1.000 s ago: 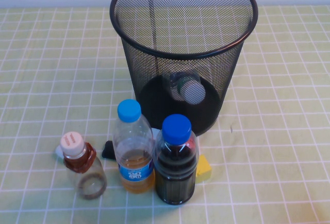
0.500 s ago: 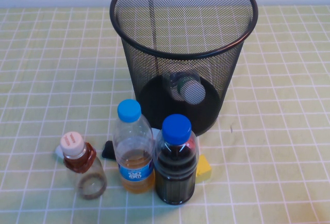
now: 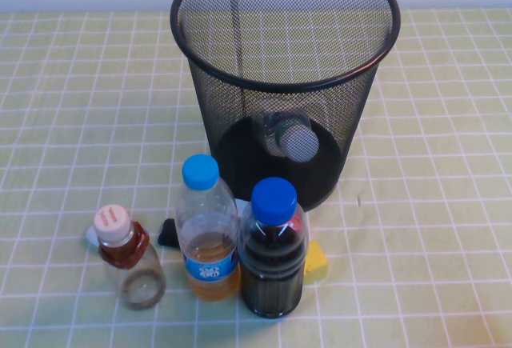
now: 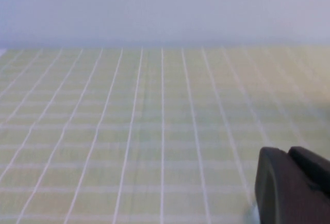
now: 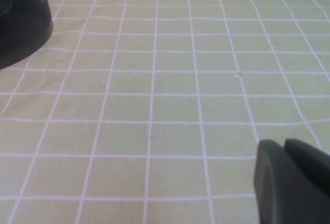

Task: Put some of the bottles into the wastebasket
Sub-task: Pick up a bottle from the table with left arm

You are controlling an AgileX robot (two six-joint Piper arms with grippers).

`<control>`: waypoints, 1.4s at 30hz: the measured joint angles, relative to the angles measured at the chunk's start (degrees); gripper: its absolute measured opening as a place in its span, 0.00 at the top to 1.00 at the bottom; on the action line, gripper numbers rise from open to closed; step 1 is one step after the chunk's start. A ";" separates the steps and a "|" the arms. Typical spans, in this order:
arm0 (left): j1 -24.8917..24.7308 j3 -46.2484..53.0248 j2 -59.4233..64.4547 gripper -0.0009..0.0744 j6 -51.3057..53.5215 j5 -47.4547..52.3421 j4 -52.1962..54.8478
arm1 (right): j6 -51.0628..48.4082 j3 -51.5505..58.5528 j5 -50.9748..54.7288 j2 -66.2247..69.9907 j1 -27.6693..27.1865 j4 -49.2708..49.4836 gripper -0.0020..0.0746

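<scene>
The black wire-mesh wastebasket [image 3: 284,84] stands at the back middle of the table. The clear bottle with the white cap [image 3: 290,138] lies on its side inside it. The smaller bottle with the pale pink cap and reddish-brown neck wrap [image 3: 126,258] stands upright at the front left. Neither arm shows in the high view. My left gripper [image 4: 289,154] is shut and empty over bare tablecloth. My right gripper [image 5: 285,147] is shut and empty, well away from the wastebasket's base [image 5: 20,23].
A blue-capped bottle of amber liquid [image 3: 206,232] and a blue-capped bottle of dark liquid [image 3: 273,250] stand just in front of the wastebasket. A yellow block [image 3: 316,260] and a small black object [image 3: 167,232] lie behind them. The green checked tablecloth [image 3: 432,204] covers the table.
</scene>
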 joint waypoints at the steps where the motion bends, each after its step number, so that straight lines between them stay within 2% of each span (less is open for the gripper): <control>1: 0.00 0.00 0.00 0.99 -1.05 -3.41 -1.52 | 0.00 0.00 0.00 0.00 0.00 0.00 0.98; 6: 0.00 0.00 0.00 0.99 -4.56 -20.36 -4.74 | 0.00 0.00 0.00 0.00 0.00 0.09 0.98; 14: 0.00 0.00 0.00 0.99 -18.62 -48.98 -4.74 | 0.00 0.00 0.00 0.00 0.00 0.09 0.98; 18: 0.00 -4.87 -0.07 0.99 -21.43 -50.81 -0.35 | 0.00 0.00 0.00 0.00 0.00 -0.03 0.98; 21: 0.00 -14.21 -0.14 0.99 -22.96 -44.36 5.59 | 0.00 0.00 0.00 0.00 0.00 -0.03 0.98; 24: 0.00 -24.79 -0.21 0.99 -27.18 -29.22 10.44 | 0.00 0.00 0.00 0.00 0.00 0.07 0.98; 28: 0.00 -39.43 3.22 0.99 -29.93 -3.40 12.34 | 0.00 0.00 0.00 0.00 0.00 0.07 0.98; 33: 0.00 -49.86 12.23 0.99 -20.98 24.50 12.92 | 0.00 0.00 0.00 0.00 0.00 0.07 0.98; 37: -0.05 -50.51 15.36 0.99 -17.51 31.11 11.21 | 0.00 0.00 0.00 0.00 0.00 -0.03 0.98; 42: -0.27 -50.75 17.90 0.99 -7.75 35.68 0.06 | 0.00 0.00 0.00 0.00 0.00 0.09 0.98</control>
